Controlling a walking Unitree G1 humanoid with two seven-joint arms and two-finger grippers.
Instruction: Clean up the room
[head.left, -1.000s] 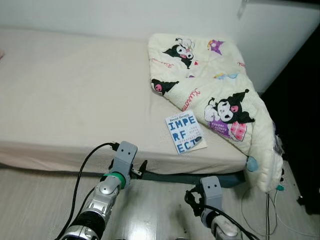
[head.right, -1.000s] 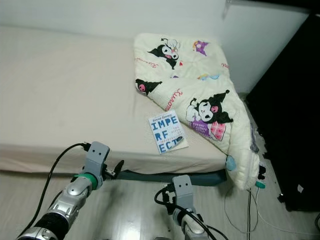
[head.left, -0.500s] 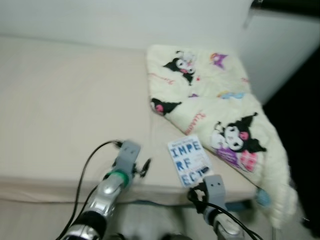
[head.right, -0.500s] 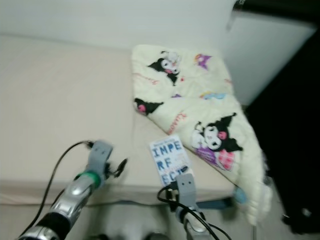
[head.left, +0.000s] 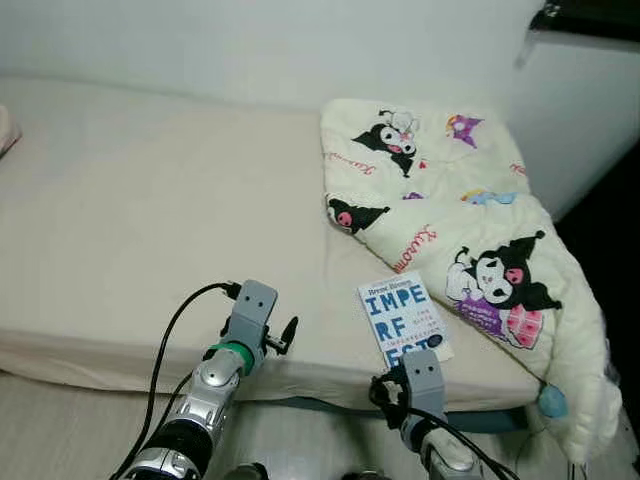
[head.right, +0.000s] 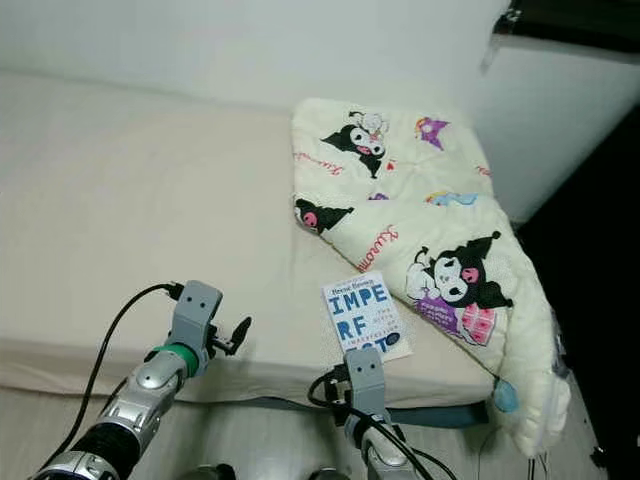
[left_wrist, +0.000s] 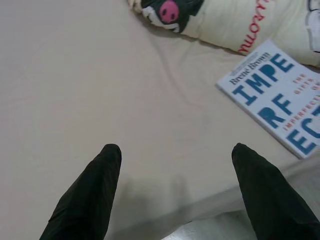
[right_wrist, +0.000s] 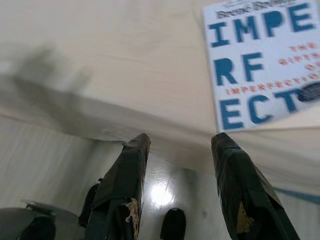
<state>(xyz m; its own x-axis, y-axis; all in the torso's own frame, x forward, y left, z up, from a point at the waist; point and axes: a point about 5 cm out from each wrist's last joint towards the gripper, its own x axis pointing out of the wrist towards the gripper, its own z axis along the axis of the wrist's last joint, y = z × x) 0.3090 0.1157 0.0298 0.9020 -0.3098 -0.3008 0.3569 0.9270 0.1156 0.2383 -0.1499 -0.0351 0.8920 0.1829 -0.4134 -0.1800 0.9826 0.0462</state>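
At the near edge of the bed (head.left: 120, 230), the book (head.left: 402, 318) lies flat, cover up, white with big blue letters; its far corner sits just beside the fold of the cartoon quilt (head.left: 470, 230), touching or nearly so, I cannot tell which; its near end reaches almost to the mattress edge. My right claw (right_wrist: 180, 150) hangs just below and in front of that edge, fingers (right_wrist: 125, 175) parted, holding nothing, the floor behind them; my left claw (left_wrist: 175, 165) hovers over bare sheet to the left of the book, also spread wide and empty.

Handling, as I judge it: thin paperback, light, stiff enough along the spine but the cover will flex; glossy face probably slick; lying flush on a soft mattress so no gap under it for a finger. Best hold is the near short edge, where it approaches the mattress lip; press down a little so the bedding gives, slide one finger under, pinch cover and pages together; or drag it to overhang first. Risks: pinching sheet with it, pages fanning, slipping out if gripped by one corner.
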